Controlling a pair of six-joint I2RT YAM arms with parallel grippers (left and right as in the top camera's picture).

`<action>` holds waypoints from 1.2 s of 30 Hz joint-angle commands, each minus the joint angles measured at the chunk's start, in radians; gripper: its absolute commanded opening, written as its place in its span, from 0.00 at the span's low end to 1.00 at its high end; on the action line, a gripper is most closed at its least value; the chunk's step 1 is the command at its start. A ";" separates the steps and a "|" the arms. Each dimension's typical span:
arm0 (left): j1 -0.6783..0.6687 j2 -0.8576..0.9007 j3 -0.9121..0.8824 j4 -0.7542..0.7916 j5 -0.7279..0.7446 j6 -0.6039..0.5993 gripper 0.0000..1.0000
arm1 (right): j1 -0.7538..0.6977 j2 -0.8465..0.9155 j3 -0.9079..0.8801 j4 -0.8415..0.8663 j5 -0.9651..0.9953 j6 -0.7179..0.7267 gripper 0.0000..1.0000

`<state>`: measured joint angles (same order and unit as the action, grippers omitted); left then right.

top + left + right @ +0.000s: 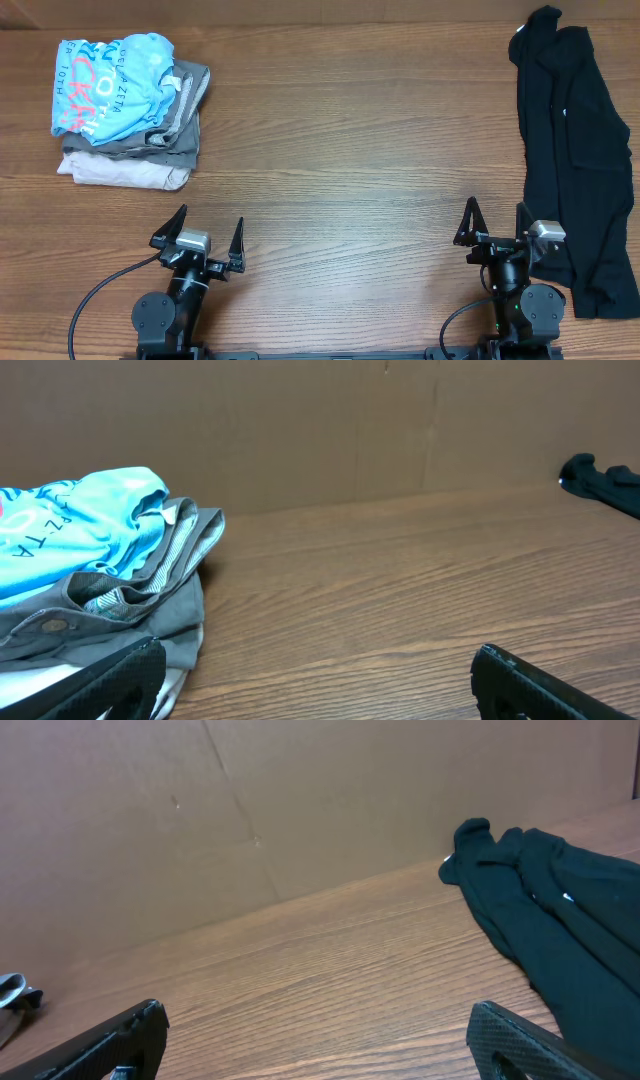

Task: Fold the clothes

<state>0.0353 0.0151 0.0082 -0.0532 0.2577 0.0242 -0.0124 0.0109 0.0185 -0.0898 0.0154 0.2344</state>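
From the right wrist, the black clothes (560, 920) ran off the right and bottom edges, and the white speck (568, 898) on them was too small to make out. Overhead, the light-blue shirt (115, 85) hid most of the grey garment (180, 120) and beige garment (120, 172) beneath it, and its lettering was plainly visible.

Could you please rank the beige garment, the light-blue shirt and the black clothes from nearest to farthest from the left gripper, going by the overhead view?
From the left gripper:
1. Beige garment, bottom of the stack, just ahead on the left.
2. Light-blue shirt, on top of the stack, farther back.
3. Black clothes, far right side.
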 commanded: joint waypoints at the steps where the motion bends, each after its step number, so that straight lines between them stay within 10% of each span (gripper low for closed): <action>1: 0.005 -0.011 -0.003 0.002 -0.002 -0.013 1.00 | 0.000 -0.007 -0.011 0.008 0.010 -0.006 1.00; 36: 0.005 -0.010 -0.003 0.002 -0.002 -0.013 1.00 | -0.003 -0.007 -0.010 0.013 0.066 -0.006 1.00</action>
<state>0.0353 0.0151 0.0082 -0.0532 0.2577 0.0242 -0.0124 0.0109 0.0185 -0.0887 0.0246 0.2340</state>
